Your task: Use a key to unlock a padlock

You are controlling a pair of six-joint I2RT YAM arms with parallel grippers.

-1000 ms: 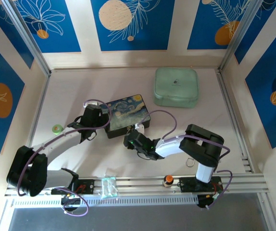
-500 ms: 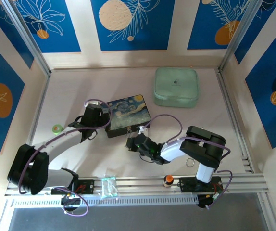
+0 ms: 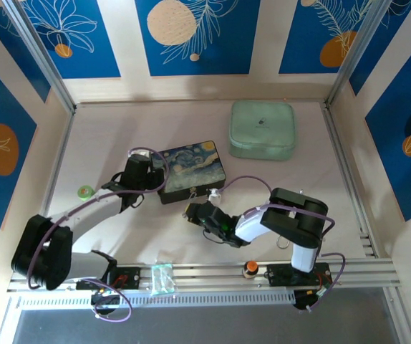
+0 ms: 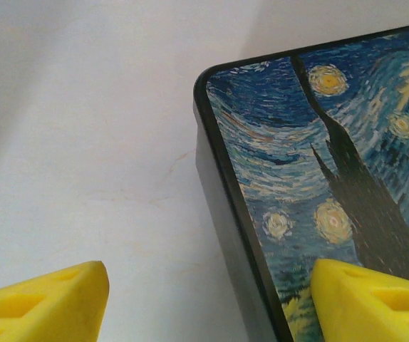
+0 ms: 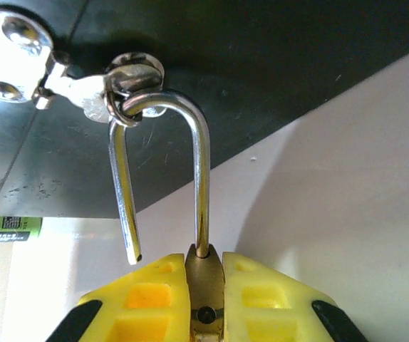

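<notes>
Caught right gripper (image 5: pixel 204 265) nearest, yellow fingers (image 5: pixel 147 293) pinched tight on the brass body of the padlock (image 5: pixel 204 285), one per flat side. Found it hung from the ring (image 5: pixel 137 75) on the black wall of the box (image 5: pixel 276 64), at the box's 5 o'clock edge in the top view. Noted shackle (image 5: pixel 202 185) looped through that ring, with the 9 o'clock leg ending bare above the body and the 3 o'clock leg seated in it. Read that as already popped open, judgement only.

Judged padlock light, rigid and smooth metal, so slippery. Also tiny and prone to twist or swing on the ring. Reckoned best hold was across the flat faces of the body, as gripped, never on the thin shackle. Guessed a hard pull would drag the box along.

Further out, found left gripper (image 4: pixel 208 279) at the box's 9 o'clock end, fingers spread wide either side of the lid corner, clamped on nothing. Couldn't tell any contact there.

Logged small green roll (image 3: pixel 84 190) at 9 o'clock beyond the left arm. Farthest, at 2 o'clock from the box, spotted pale green case (image 3: pixel 263 129), well apart.
</notes>
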